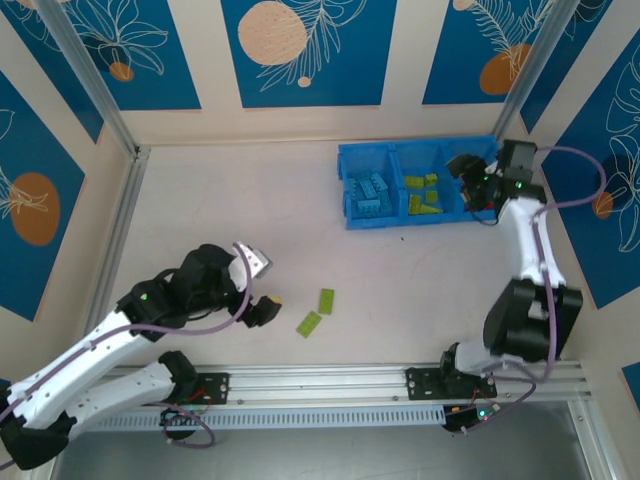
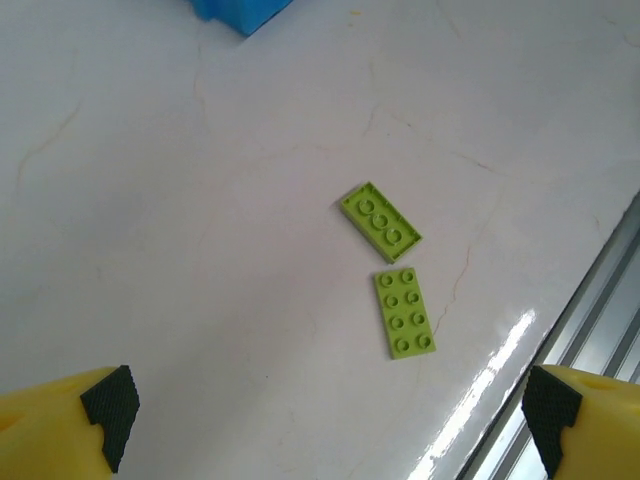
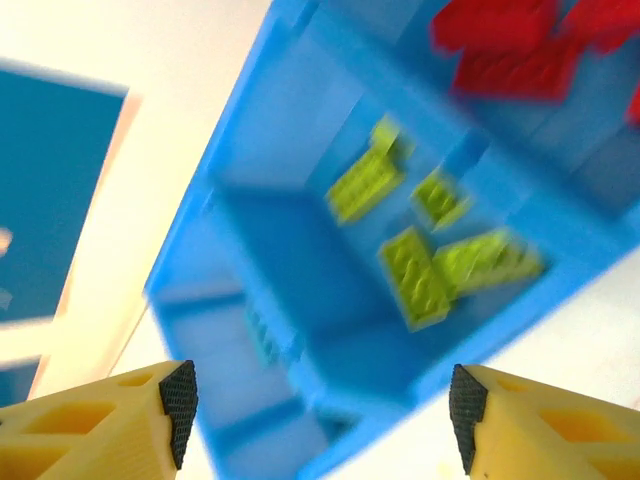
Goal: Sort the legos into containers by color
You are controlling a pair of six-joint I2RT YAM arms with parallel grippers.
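Left pincer [image 2: 330, 420] of mine is gaping wide and empty, my arm stretching low along the bench's [image 1: 250, 200] near edge toward two legos: one lime plate [image 2: 380, 215] and a second lime plate [image 2: 405, 312] lying just beside it. My right pincer [image 3: 322, 410] is also spreading wide, hovering over the three-compartment bin tray [image 1: 400, 222] near the far right corner, which is holding light blue bricks [image 1: 366, 190], at least four lime bricks [image 3: 412, 278] and red bricks [image 3: 510, 50].

Red legos [image 3: 505, 55] blurred, cut by the top edge; bin tray [image 2: 235, 12] corner cropped
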